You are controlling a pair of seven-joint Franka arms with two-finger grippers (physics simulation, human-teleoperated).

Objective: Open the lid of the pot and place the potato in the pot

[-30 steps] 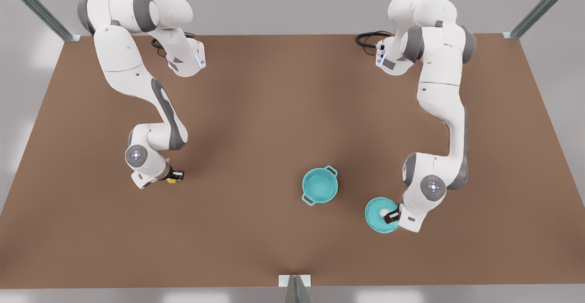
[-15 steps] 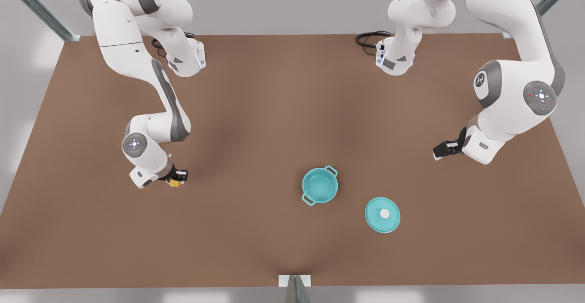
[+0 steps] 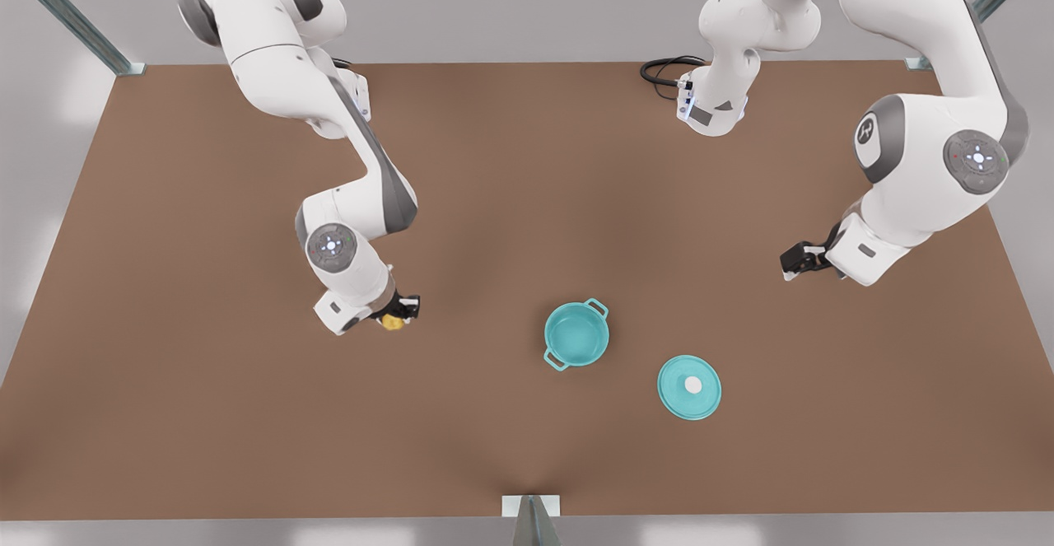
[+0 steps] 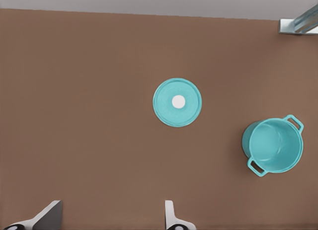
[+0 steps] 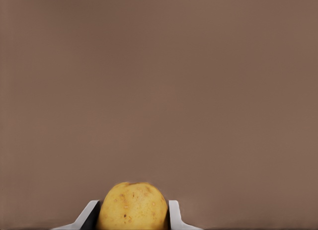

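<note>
Front view: the potato (image 3: 394, 322) — pinched in the right gripper (image 3: 401, 312) — has moved toward the pot (image 3: 575, 335), apparently above the table (image 3: 494, 200). Pot lid (image 3: 689, 387) lies unmoved beside it. Left gripper (image 3: 793, 261) hangs apart, fingers spread, barely shifted.

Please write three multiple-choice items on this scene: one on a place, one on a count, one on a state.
1. Where is the pot lid?
A. on the pot
B. flat on the table, beside the pot
C. in a gripper

2. How many loop handles does the pot have?
A. one
B. two
C. three

3. What does the right gripper hold?
A. nothing
B. the lid
C. the potato

Answers: 1 B, the lid lies apart from the open pot. 2 B, one on each side. 3 C, its fingers clamp the potato; the left gripper waits open.
</note>
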